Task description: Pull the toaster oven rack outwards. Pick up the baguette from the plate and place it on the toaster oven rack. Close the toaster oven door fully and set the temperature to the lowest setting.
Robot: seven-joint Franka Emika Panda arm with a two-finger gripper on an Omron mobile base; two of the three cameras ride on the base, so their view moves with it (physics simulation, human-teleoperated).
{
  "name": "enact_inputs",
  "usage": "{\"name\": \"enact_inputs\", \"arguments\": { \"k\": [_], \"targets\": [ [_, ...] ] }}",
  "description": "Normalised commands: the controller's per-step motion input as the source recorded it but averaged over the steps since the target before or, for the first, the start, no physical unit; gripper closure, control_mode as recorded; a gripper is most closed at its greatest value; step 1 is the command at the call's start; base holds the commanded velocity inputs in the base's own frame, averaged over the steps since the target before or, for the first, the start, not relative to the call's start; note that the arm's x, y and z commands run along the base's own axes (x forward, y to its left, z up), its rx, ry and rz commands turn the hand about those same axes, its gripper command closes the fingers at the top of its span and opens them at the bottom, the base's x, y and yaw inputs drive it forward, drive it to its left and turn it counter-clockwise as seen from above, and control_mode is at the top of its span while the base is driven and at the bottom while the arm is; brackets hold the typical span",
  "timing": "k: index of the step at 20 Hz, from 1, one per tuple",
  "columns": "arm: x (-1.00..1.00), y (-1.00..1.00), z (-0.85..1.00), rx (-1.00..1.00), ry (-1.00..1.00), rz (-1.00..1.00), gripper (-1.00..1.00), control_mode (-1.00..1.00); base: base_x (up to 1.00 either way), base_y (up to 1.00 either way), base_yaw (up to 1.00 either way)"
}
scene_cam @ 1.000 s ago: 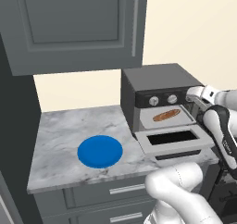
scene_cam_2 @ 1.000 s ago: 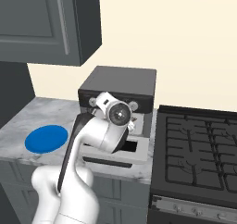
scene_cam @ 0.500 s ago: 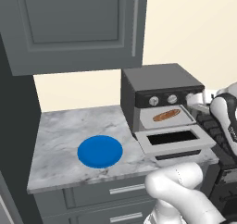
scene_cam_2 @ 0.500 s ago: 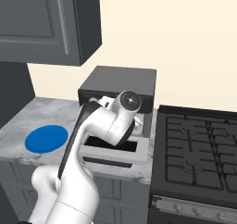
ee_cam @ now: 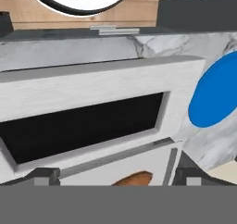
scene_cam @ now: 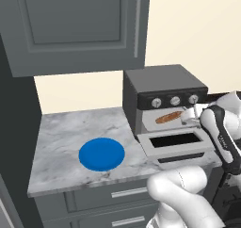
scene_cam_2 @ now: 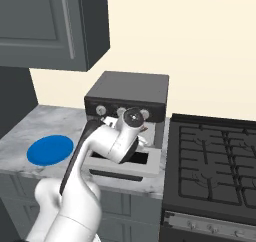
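The end effector [ee_cam: 111, 177] is opened wide and nothing is held between its fingers [ee_cam: 44, 176]. It is placed just in front of the oven [scene_cam: 162, 93], above the door [scene_cam: 179, 144], which is folded down flat. The arm is bent at the elbow before the oven, with the hand turned back toward the door. The baguette [scene_cam: 168, 118] is seen lying on the rack [scene_cam: 165, 123] inside the oven. The plate [scene_cam: 101, 154] is left bare on the surface [scene_cam: 70, 133].
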Motion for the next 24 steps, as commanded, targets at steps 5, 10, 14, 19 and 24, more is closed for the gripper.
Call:
{"name": "enact_inputs", "arguments": {
  "k": [5, 10, 14, 19, 24],
  "targets": [
    [0.00, 0.21, -0.29, -0.09, 0.15, -0.01, -1.00, -1.00, 0.00, 0.00, 0.00],
    [0.00, 0.13, -0.22, -0.14, 0.12, 0.00, -1.00, -1.00, 0.00, 0.00, 0.00],
    [0.01, 0.06, -0.27, -0.06, 0.01, 0.00, -1.00, -1.00, 0.00, 0.00, 0.00],
    [0.05, 0.04, -0.28, -0.03, -0.01, 0.00, -1.00, -1.00, 0.00, 0.00, 0.00],
    [0.15, 0.06, -0.18, 0.00, -0.06, 0.00, -1.00, -1.00, 0.00, 0.00, 0.00]
  ]
}}
